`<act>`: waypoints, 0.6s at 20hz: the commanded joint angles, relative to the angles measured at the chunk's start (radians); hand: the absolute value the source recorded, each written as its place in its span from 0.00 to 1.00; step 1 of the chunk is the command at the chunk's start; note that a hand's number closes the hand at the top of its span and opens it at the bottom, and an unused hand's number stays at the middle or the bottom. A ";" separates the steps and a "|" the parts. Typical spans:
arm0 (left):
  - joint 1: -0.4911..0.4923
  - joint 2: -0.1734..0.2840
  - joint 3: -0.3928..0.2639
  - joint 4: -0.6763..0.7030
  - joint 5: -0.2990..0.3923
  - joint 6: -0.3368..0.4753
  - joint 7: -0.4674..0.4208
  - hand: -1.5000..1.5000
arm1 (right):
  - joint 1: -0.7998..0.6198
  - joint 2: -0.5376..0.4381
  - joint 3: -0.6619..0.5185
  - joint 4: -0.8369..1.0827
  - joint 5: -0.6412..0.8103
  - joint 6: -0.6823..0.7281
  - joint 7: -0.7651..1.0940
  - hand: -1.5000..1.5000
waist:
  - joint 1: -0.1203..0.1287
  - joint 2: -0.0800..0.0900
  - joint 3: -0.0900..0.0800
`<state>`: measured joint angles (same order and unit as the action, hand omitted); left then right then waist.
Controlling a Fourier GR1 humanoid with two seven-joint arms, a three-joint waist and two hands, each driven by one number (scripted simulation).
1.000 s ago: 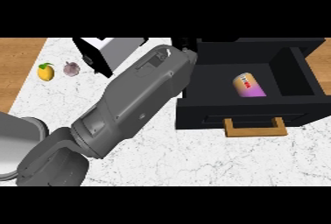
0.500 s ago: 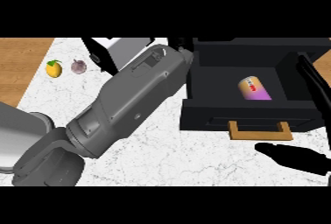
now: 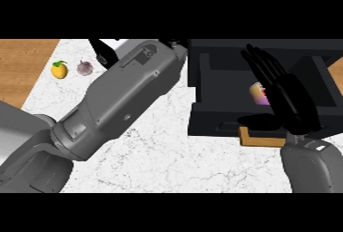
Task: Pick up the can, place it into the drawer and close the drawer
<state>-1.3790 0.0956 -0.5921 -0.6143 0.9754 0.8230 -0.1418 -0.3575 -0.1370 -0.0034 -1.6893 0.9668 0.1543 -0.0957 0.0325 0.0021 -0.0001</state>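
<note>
The can point(image 3: 258, 94) is seen inside the open drawer point(image 3: 208, 90), partly behind the right hand point(image 3: 285, 93), whose fingers are straight. The drawer front below the thumb should be pushed squarely. The left hand's point(image 3: 102, 50) fingers cannot be told

can point(image 3: 257, 92) inside open black drawer point(image 3: 214, 86)

A small yellow fruit with a green tip point(image 3: 60, 70) lies on the white marbled table point(image 3: 174, 158), far off to the left of the robot hand point(image 3: 285, 97) raised over the right side. Just beside it, on the side nearer that hand, sits a small purplish bulb-shaped vegetable point(image 3: 85, 68), apart from the fruit. A strip of brown wood point(image 3: 23, 68) borders the table's left edge.
</note>
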 commanded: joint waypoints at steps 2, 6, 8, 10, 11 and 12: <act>0.059 0.053 -0.011 -0.043 -0.036 -0.008 0.014 0.00 | -0.072 -0.014 0.050 0.251 0.156 -0.142 -0.049 0.00 | 0.005 0.003 0.000; 0.073 0.102 0.005 -0.108 -0.052 -0.007 0.050 0.00 | -0.201 0.020 0.036 0.455 0.208 -0.223 -0.017 0.00 | 0.004 0.002 0.000; 0.050 0.160 0.017 -0.111 -0.052 -0.019 0.115 0.00 | -0.209 0.036 0.035 0.534 0.236 -0.285 -0.017 0.00 | 0.002 0.002 0.001; 0.126 0.138 0.002 -0.190 -0.071 0.024 0.087 0.00 | -0.270 0.008 -0.023 0.653 0.222 -0.323 -0.037 0.00 | 0.012 0.000 0.001; 0.099 0.170 0.008 -0.176 -0.083 0.010 0.114 0.00 | -0.313 0.031 -0.005 0.688 0.241 -0.327 -0.021 0.00 | 0.004 0.001 0.001; 0.159 0.186 -0.009 -0.258 -0.081 0.021 0.128 0.00 | -0.295 0.030 -0.003 0.712 0.265 -0.364 -0.013 0.00 | 0.017 -0.003 0.001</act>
<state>-1.2792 0.2345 -0.5902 -0.7711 0.9127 0.8267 -0.0527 -0.6007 -0.1188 0.0020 -1.1242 1.1851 -0.1247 -0.1156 0.0412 0.0023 0.0004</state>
